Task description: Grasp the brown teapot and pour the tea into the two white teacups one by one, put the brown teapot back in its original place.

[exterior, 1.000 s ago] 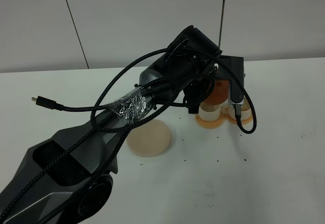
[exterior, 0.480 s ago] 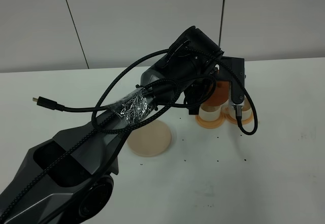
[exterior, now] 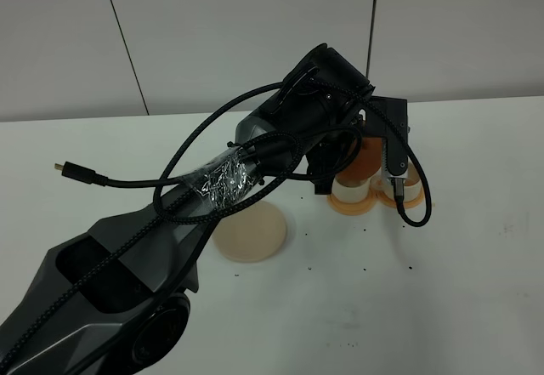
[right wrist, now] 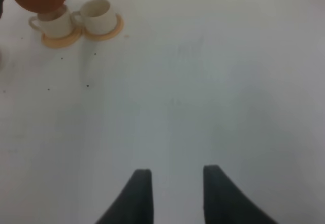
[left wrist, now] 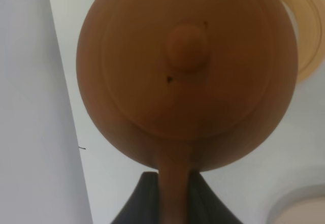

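Observation:
My left gripper (left wrist: 174, 196) is shut on the straight handle of the brown teapot (left wrist: 188, 66), whose lid and knob fill the left wrist view. From the high camera the teapot (exterior: 363, 157) hangs just above the nearer of the two white teacups (exterior: 351, 190). The other cup (exterior: 411, 183) is partly hidden behind the arm's cable. Both cups (right wrist: 53, 23) (right wrist: 96, 14) stand on orange coasters. The pale beige disc (exterior: 249, 230) lies bare to the left of them. My right gripper (right wrist: 176, 193) hovers over bare table, open by a narrow gap with nothing in it.
The left arm (exterior: 212, 188), with its looping black cables, stretches from the lower left across the white table (exterior: 442, 281). A loose cable plug (exterior: 59, 167) sticks out at the left. Small dark specks dot the table near the coasters (exterior: 355, 207).
Almost nothing differs. The left arm keeps the teapot in the same place over the nearer cup, with only a slight shift of the wrist.

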Action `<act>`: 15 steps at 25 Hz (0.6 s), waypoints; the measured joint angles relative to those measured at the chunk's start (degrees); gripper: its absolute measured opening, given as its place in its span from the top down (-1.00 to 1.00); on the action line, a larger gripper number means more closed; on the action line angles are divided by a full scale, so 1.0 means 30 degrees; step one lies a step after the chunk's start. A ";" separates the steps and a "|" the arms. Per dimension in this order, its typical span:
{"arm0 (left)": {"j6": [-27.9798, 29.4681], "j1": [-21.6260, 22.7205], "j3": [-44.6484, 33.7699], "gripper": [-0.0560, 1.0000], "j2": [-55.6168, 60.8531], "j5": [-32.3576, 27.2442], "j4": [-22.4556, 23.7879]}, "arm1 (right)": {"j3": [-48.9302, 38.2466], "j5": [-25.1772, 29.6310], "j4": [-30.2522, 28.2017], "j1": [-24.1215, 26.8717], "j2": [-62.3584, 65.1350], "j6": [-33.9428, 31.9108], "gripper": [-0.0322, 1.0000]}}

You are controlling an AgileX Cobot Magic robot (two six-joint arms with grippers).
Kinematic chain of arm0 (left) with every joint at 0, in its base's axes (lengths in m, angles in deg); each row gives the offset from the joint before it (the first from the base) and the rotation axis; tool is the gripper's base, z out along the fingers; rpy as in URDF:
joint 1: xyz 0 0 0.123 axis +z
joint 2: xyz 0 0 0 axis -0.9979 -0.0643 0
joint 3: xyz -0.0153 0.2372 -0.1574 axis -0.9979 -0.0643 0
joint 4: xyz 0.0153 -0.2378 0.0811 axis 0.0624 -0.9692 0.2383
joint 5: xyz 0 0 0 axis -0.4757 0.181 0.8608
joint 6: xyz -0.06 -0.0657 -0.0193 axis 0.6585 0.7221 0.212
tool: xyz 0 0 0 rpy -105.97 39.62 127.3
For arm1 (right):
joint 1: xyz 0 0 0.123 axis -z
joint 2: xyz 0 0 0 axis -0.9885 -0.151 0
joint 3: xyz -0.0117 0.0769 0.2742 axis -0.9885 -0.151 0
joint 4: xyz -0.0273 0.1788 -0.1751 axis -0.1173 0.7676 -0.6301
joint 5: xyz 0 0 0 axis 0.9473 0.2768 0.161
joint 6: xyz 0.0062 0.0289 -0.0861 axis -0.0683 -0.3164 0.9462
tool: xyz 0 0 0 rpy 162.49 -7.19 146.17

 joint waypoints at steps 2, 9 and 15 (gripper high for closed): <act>0.0000 0.0000 0.0000 0.58 0.0000 -0.0039 0.0018 | 0.0000 0.0000 0.0000 0.0000 0.0000 0.0000 0.47; 0.0007 0.0000 0.0000 0.58 0.0000 -0.0121 0.0428 | 0.0000 0.0000 0.0000 0.0000 0.0000 0.0000 0.47; 0.0007 0.0000 0.0000 0.58 0.0000 0.0091 0.0718 | 0.0000 0.0000 0.0000 0.0000 0.0000 0.0000 0.47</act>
